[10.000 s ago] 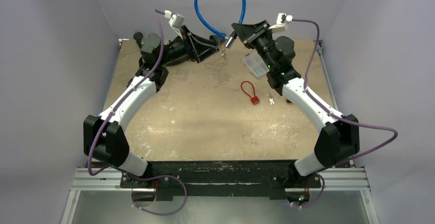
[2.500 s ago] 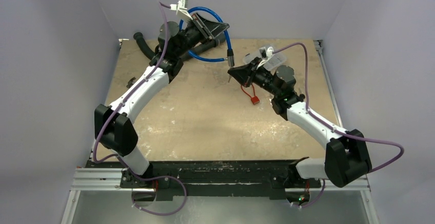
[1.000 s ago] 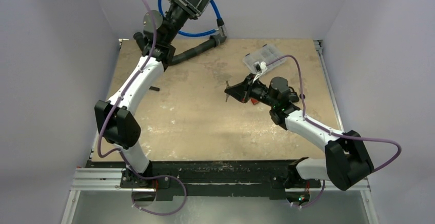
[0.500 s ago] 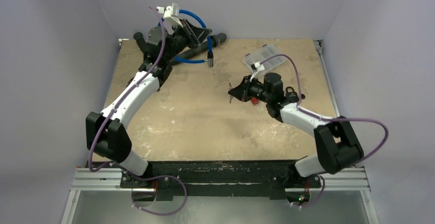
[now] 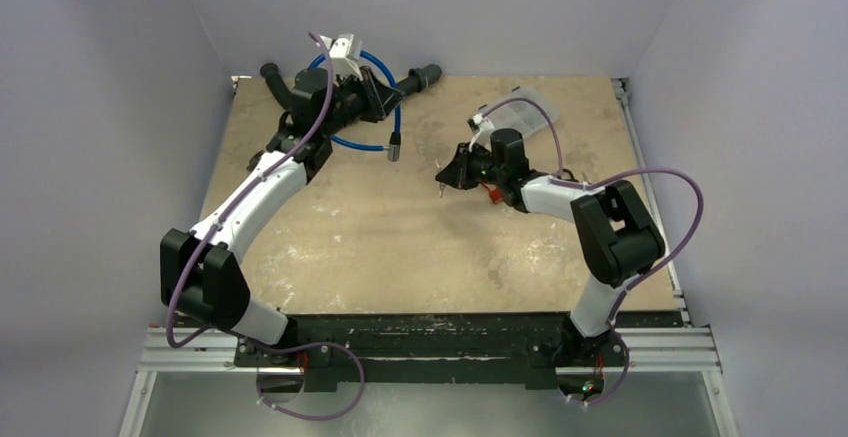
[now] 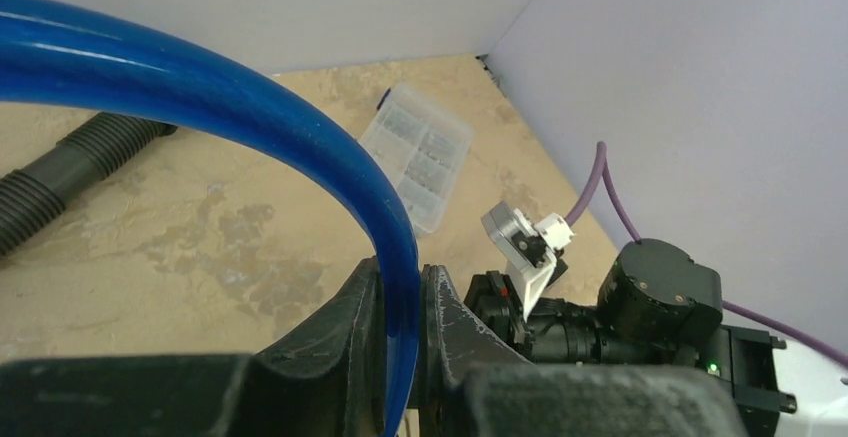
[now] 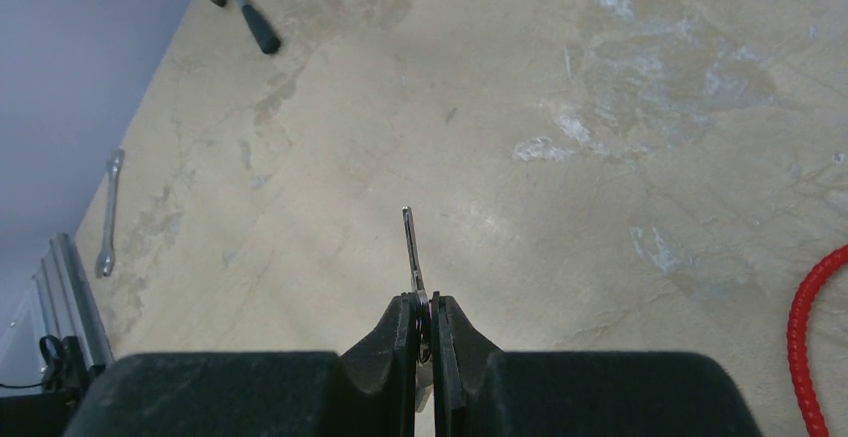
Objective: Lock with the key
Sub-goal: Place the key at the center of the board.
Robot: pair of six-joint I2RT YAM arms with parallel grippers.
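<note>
Right end effector point(image 7: 424, 309) clamped on tiny silvery metal key point(image 7: 410, 247), left end effector point(image 6: 400, 292) clamped on thick blue cable point(image 6: 250, 107), clear plastic compartment box point(image 6: 417, 152) upper centre, nothing inside

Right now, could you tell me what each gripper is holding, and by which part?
The right gripper pinches the key by its head, shaft pointing out. The left gripper clamps the blue cable partway along its curve, not at an end.

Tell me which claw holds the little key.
The right gripper: the key sticks out between its shut jaws. The left gripper clamps the blue cable instead.
</note>
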